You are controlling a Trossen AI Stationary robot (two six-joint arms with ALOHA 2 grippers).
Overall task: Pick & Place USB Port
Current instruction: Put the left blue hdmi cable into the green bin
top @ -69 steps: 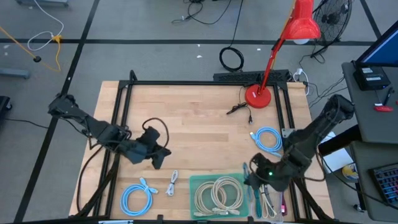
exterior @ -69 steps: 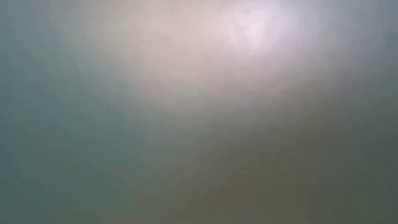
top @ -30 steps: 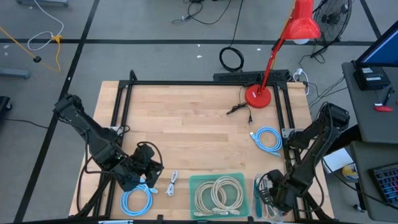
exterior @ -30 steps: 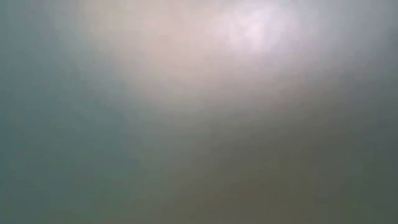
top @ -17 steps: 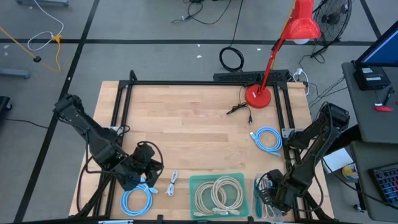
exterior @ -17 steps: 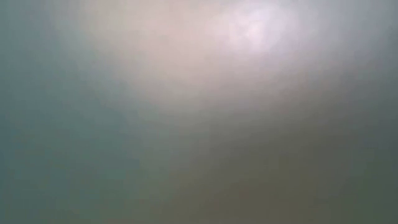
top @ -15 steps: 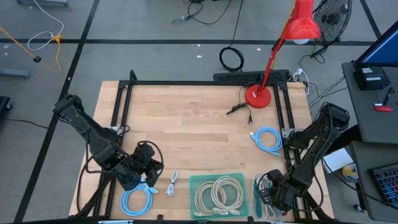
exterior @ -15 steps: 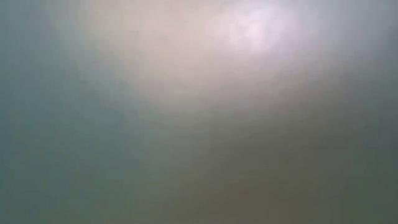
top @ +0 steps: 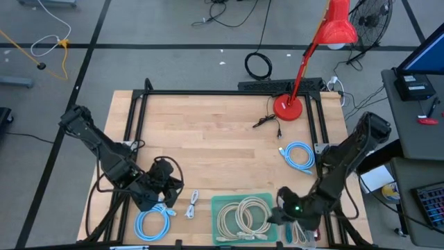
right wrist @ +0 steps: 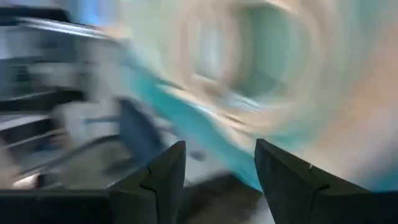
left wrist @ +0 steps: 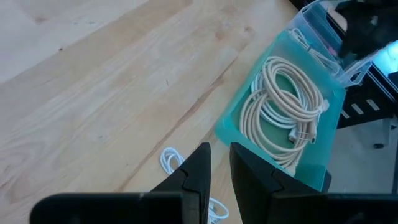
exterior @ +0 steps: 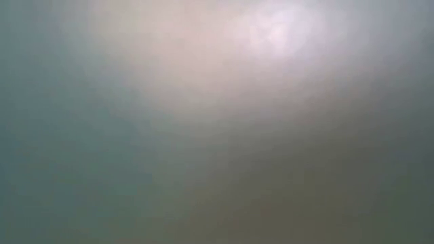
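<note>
Cables everywhere on wood table [top: 208,139]. Beige USB cable coils [top: 243,215] lie in green tray [top: 220,203] at near edge. Blue cable coil [top: 153,222] on table, near left corner. Second blue coil [top: 298,155] on right side. Thin white cable [top: 192,205] between blue coil and tray.

Left gripper [left wrist: 215,163] above blue coil, fingers narrow, holding nothing I can see. Right gripper [right wrist: 220,163] at tray's right end, fingers apart, empty.

Guess: cables light, soft, floppy. Loops slip. Best pinch bunched loops or hard plug end.
</note>
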